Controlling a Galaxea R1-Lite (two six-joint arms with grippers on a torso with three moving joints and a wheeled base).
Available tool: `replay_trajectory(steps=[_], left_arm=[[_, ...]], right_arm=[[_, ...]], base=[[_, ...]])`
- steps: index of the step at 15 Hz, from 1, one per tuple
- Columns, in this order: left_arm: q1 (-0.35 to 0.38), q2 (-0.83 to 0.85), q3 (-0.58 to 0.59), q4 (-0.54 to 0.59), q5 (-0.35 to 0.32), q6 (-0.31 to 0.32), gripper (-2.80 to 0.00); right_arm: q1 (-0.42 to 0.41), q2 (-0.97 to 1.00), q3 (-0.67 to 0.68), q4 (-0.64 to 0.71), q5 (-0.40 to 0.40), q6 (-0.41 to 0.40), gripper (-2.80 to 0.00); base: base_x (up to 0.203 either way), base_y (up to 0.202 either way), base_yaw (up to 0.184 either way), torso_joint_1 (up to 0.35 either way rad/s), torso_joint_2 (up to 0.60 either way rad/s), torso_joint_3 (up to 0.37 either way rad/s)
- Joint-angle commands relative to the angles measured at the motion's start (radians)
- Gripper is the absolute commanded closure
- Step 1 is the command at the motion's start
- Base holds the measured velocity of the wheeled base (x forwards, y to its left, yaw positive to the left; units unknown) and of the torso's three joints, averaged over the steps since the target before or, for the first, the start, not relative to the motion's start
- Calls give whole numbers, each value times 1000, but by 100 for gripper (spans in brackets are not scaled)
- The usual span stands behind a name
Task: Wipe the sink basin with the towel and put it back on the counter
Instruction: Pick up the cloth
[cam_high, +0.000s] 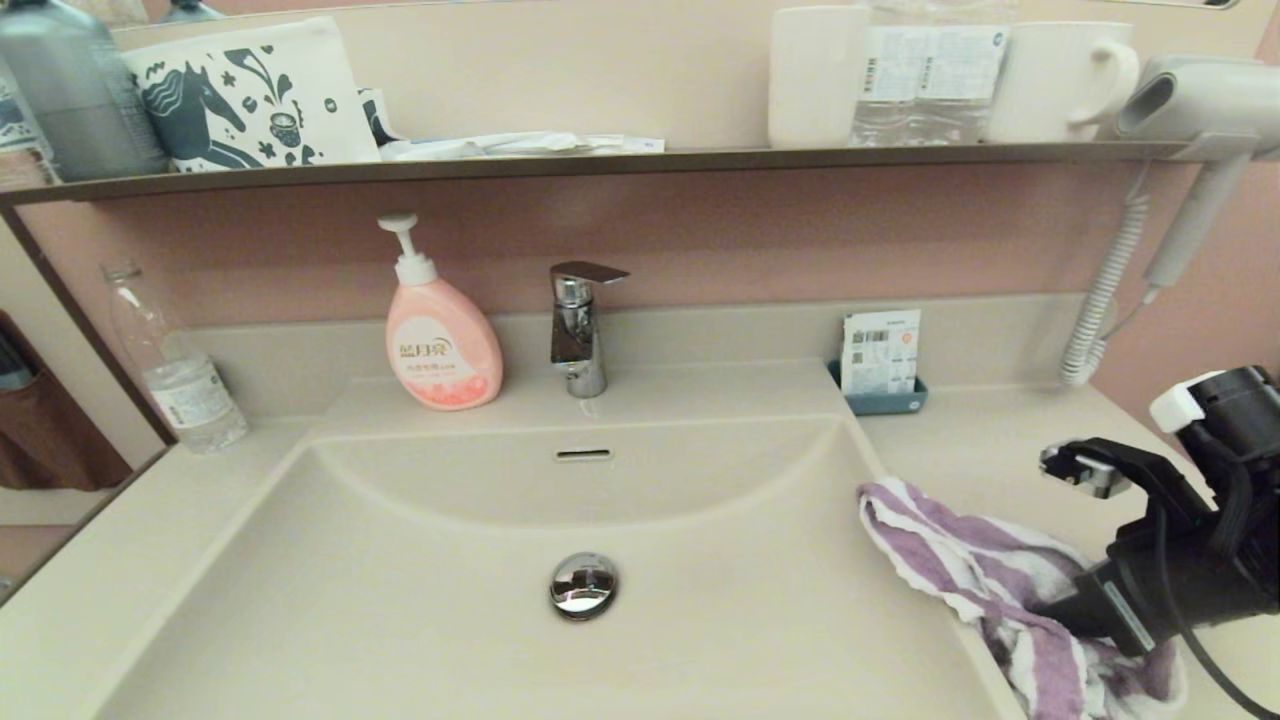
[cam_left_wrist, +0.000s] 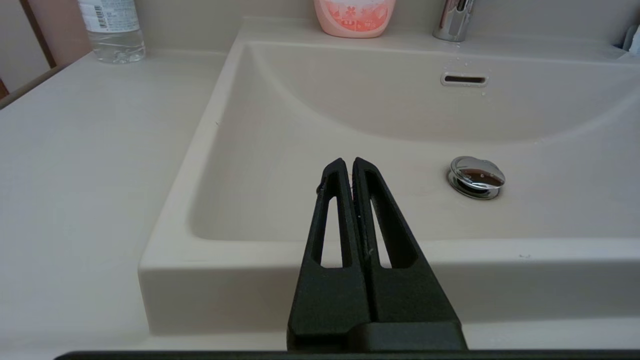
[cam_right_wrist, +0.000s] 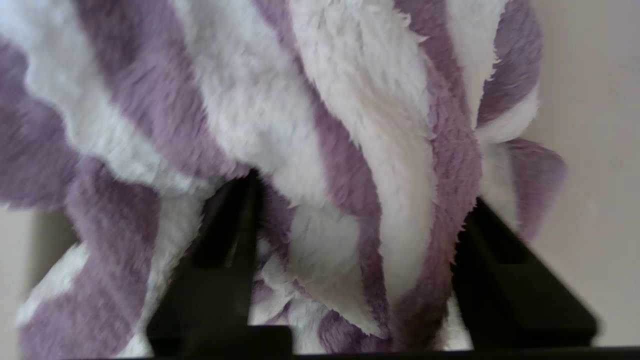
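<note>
At 4 o'clock of the sink basin (cam_high: 500, 600), on the counter (cam_high: 960, 450), the towel (cam_high: 960, 560) is straddled by the right gripper (cam_right_wrist: 350, 260), fingers spread wide around a fold, presumably for pickup or release, while the left gripper (cam_left_wrist: 348, 165) is kept pressed together over the front rim.

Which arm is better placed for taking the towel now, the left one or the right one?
The right. The right gripper is open, its fingers astride a fold of the towel on the counter. The left gripper is shut at the sink basin's near rim, far from the towel.
</note>
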Motion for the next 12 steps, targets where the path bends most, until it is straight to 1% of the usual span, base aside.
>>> replay_trajectory(steps=[1,4,5,7,8,10,12], left_arm=[[0,2,0,-1,0,-1,0],[0,2,0,-1,-1,-1,0],[0,2,0,-1,-1,-1,0],[0,2,0,-1,-1,-1,0],[0,2,0,-1,-1,-1,0],[0,2,0,-1,0,-1,0],[0,2,0,-1,0,-1,0]], right_arm=[[-5,-44,0,18,1,-1,0],[-14,-133,-26,85,8,23,0],[-15,-167,-77,135,35,47,0],[-11,-207,-245,279,93,91,0],[-10,-222,-358,354,131,130,0],[-7,-239,-557,444,189,234,0],[21,-247,-730,487,222,378,0]], base=[[0,0,0,0,0,0],[0,0,0,0,0,0],[0,0,0,0,0,0],[0,0,0,0,0,0],[0,0,0,0,0,0],[0,0,0,0,0,0],[0,0,0,0,0,0]])
